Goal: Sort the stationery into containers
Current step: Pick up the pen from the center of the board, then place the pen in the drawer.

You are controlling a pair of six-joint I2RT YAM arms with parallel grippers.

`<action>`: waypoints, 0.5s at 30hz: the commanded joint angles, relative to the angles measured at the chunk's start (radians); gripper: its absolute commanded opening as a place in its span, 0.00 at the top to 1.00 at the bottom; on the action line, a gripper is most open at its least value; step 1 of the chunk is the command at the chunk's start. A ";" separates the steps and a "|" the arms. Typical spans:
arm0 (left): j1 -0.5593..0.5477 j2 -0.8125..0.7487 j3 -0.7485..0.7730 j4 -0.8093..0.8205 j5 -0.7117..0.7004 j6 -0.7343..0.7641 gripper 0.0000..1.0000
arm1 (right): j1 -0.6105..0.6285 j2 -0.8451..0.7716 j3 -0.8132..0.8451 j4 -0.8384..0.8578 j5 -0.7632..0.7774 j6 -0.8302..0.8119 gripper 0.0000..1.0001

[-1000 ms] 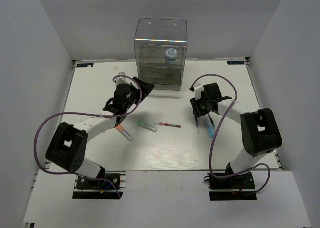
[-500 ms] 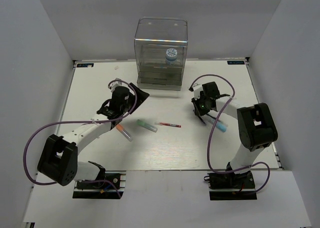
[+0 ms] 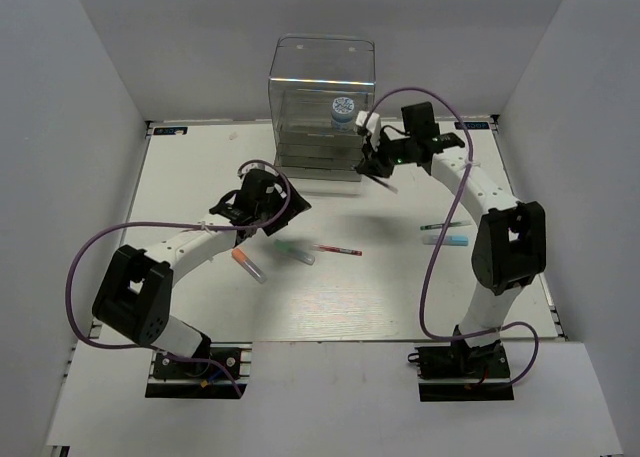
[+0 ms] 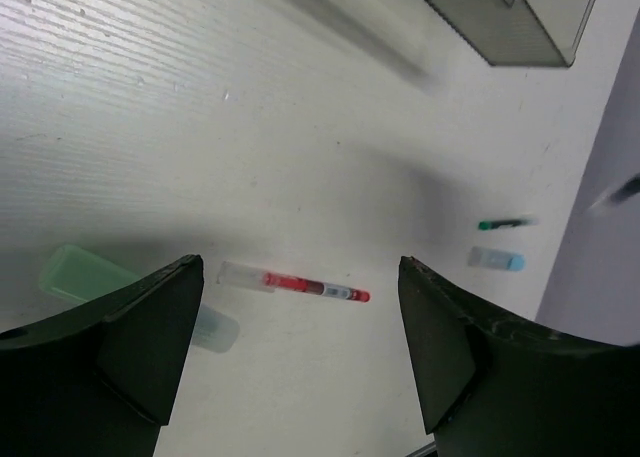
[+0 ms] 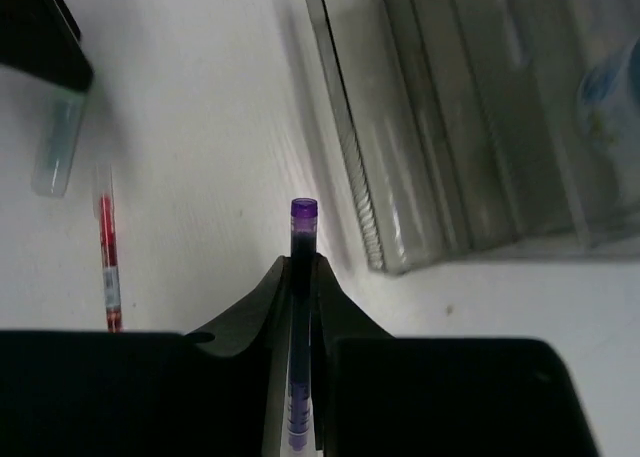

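From above, your right gripper (image 3: 376, 169) hangs just before the drawer cabinet (image 3: 322, 77). On the left wrist, your left gripper (image 4: 300, 265) gapes empty over the red pen (image 4: 300, 283). On the right wrist, the jaws pinch a purple pen (image 5: 303, 239). Drive it in misaligned and it may jab the cabinet front and skew.

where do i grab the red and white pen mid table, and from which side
Take the red-white pen at mid-barrel from straight above, closing across its thin width. It lies flat, with bare table along both long sides. The mint-green marker sits close to its clear end, so stay off that end.
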 commanded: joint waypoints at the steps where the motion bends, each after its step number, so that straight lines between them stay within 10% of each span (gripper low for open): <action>1: -0.016 -0.030 0.040 0.015 0.010 0.137 0.12 | 0.025 0.046 0.108 -0.033 -0.168 -0.088 1.00; 15: -0.067 -0.072 -0.035 0.222 0.096 0.565 0.25 | 0.102 0.230 0.276 0.334 -0.236 -0.127 1.00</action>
